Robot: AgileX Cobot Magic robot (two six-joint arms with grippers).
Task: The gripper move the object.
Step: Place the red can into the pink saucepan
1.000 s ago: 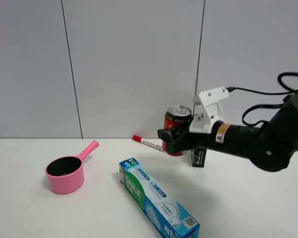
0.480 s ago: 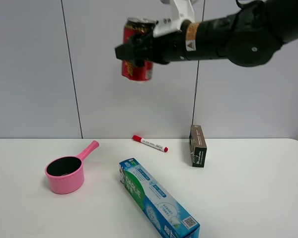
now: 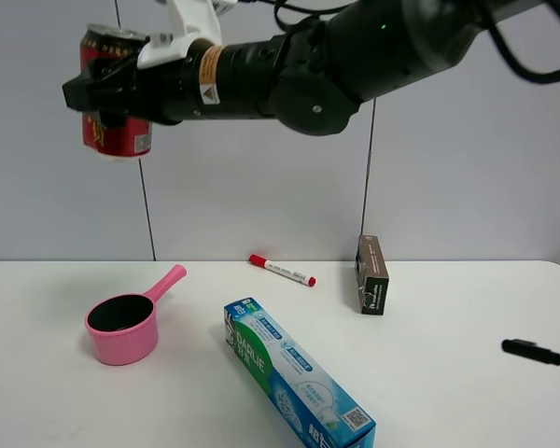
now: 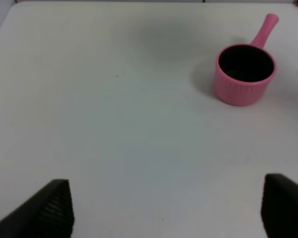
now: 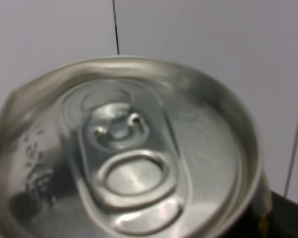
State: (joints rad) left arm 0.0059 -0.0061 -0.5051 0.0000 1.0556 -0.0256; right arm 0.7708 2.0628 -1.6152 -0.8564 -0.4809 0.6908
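The object, a red drink can point(image 3: 121, 138) with a silver pull-tab top, hangs high in the air at the upper left of the exterior view, well above the pink saucepan. My right gripper point(image 3: 105, 98) is shut on it, its black arm reaching across from the right. The right wrist view is filled by the can's silver top point(image 5: 129, 148). My left gripper point(image 4: 164, 210) stands open over bare white table point(image 4: 114, 124), holding nothing; its two black fingertips point(image 4: 49, 210) sit wide apart.
A pink saucepan point(image 3: 123, 327) point(image 4: 244, 73) sits on the table at the left. A blue-green toothpaste box point(image 3: 297, 373) lies in front. A red marker point(image 3: 282, 270) and a small brown box point(image 3: 371, 274) lie near the wall. A thin black tip point(image 3: 532, 352) shows at the right edge.
My right arm has lifted the can from near the table's back, raised it high and swung it leftward across the wall. A black tip has appeared at the right edge.
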